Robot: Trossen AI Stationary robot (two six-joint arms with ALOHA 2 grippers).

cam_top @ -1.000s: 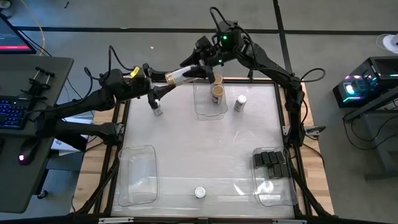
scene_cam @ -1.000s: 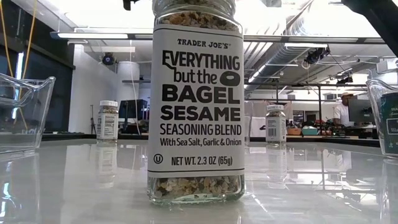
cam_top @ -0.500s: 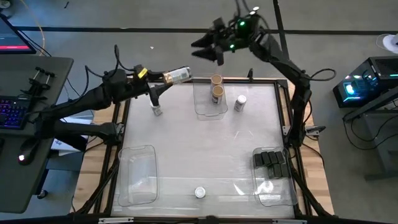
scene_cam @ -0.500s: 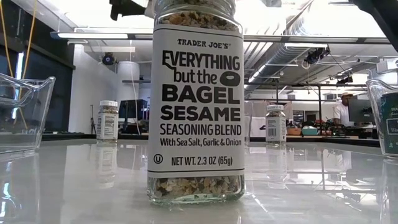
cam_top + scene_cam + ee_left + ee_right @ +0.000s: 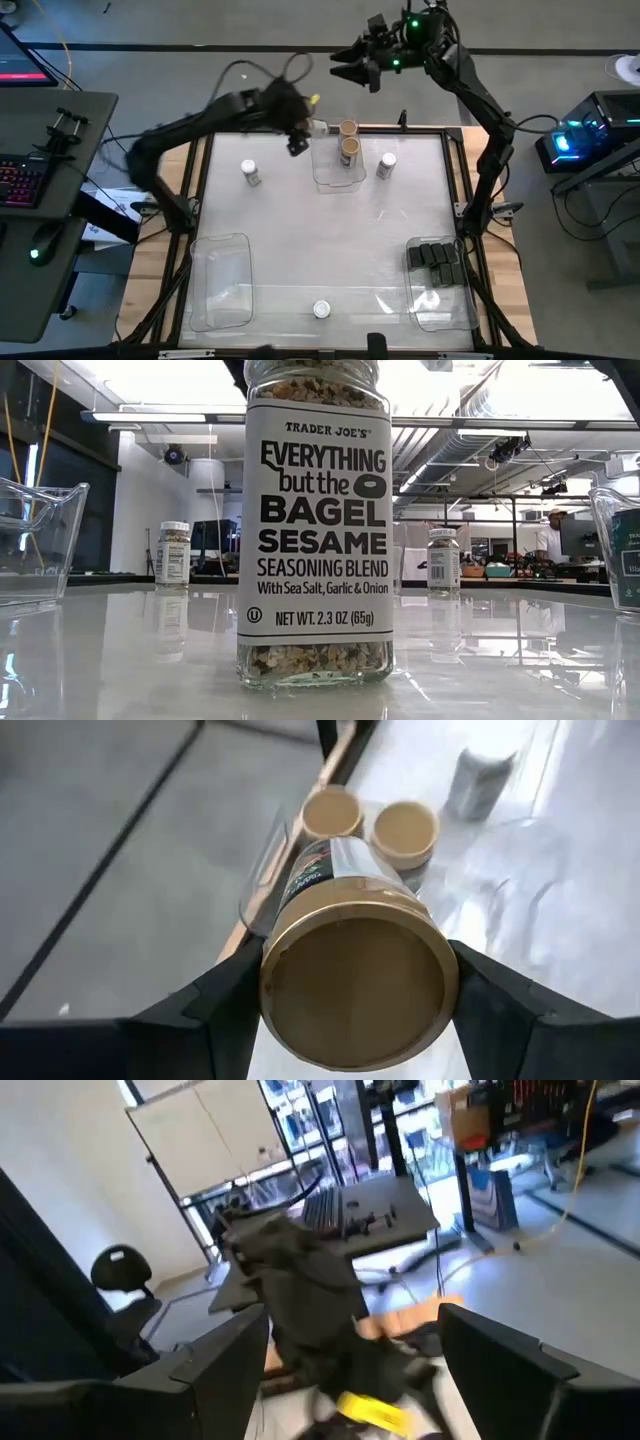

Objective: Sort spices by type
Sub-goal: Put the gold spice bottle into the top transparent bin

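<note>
A tan-lidded spice jar (image 5: pixel 352 970) lies on its side, clamped between the two dark fingers of the left hand (image 5: pixel 350 1010), its lid facing the wrist camera. From above, that left hand (image 5: pixel 306 128) holds it at the far edge of the surface (image 5: pixel 330 240), just beside a clear bin (image 5: pixel 337 165) in which two more tan-lidded jars (image 5: pixel 348 140) stand upright; the left wrist view shows the same pair (image 5: pixel 372 820) just past the held jar. The right hand (image 5: pixel 362 68) hangs beyond the far edge, well apart from every jar, its fingers spread wide and gripping nothing; its wrist view shows only the dark left arm (image 5: pixel 315 1295) and the room beyond. On the open surface stand three white-lidded jars: one far left (image 5: pixel 251 173), one right of the far bin (image 5: pixel 386 165), one at the near edge (image 5: pixel 321 309). The low view alone makes that near jar (image 5: pixel 316 520) readable, its label saying Everything but the Bagel Sesame seasoning blend, though its lid is cut off at the top. Black boxes (image 5: pixel 437 257) sit in a clear bin at near right (image 5: pixel 440 315); their number is hard to make out. Another clear bin (image 5: pixel 220 285) sits at near left.
</note>
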